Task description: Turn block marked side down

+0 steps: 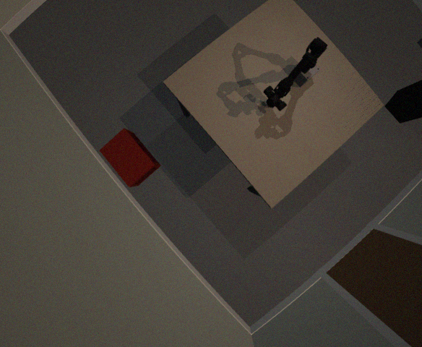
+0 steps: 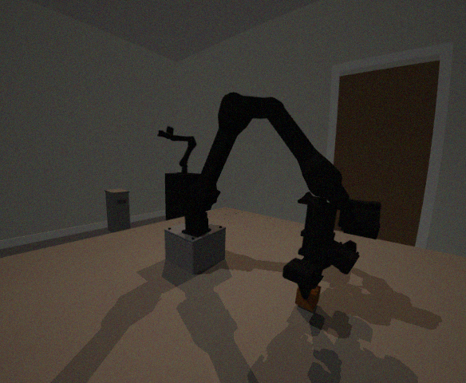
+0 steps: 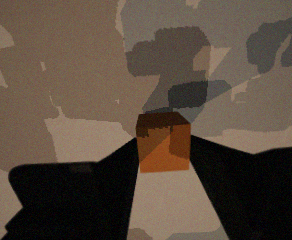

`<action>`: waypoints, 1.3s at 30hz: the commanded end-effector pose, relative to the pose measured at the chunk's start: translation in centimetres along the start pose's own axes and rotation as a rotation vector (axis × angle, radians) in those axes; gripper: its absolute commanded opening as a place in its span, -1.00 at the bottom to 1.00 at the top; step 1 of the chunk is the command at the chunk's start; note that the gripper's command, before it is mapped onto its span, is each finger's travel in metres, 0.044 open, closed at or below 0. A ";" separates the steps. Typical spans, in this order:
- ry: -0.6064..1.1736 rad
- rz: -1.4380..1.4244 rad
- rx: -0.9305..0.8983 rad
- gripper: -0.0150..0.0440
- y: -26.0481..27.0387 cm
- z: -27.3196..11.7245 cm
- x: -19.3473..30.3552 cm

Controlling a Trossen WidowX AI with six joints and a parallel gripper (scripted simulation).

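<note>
The small orange block (image 2: 313,302) (image 3: 158,161) is between the two black fingers. My gripper (image 2: 306,293) (image 3: 161,140) points down and is shut on it from two opposite sides. In the wrist view the block's lit orange face is towards the camera, with a darker brown face along its top edge. I cannot make out a marked side. The block is at or just above the table (image 1: 297,164) (image 2: 31,313); a small gap cannot be told. In the top view the arm hides the block.
The arm's grey base box (image 2: 179,251) stands on the table behind and left of the gripper. A red box (image 1: 127,158) is on the floor beyond the table edge. A dark pedestal (image 2: 174,198) with another arm and a grey cabinet (image 2: 117,212) stand in the background.
</note>
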State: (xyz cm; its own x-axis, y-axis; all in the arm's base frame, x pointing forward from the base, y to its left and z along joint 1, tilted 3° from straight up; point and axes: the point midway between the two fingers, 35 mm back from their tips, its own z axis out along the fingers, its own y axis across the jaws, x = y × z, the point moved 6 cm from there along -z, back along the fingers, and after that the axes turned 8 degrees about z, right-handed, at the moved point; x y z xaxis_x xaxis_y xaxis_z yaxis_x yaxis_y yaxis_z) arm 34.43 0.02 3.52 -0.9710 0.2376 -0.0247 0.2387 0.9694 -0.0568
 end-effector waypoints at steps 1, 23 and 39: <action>-0.028 -0.002 -0.010 -0.49 0.1 -2.2 -0.5; -0.277 -0.006 -0.044 -0.49 0.1 -0.8 0.8; -0.529 -0.001 -0.080 -0.49 -0.3 -0.4 2.9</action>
State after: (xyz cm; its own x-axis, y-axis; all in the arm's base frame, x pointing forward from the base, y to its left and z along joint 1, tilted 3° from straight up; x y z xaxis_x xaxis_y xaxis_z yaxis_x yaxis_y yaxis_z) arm 32.05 0.42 3.65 -0.8538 0.2025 -0.4796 0.2219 0.9749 0.0166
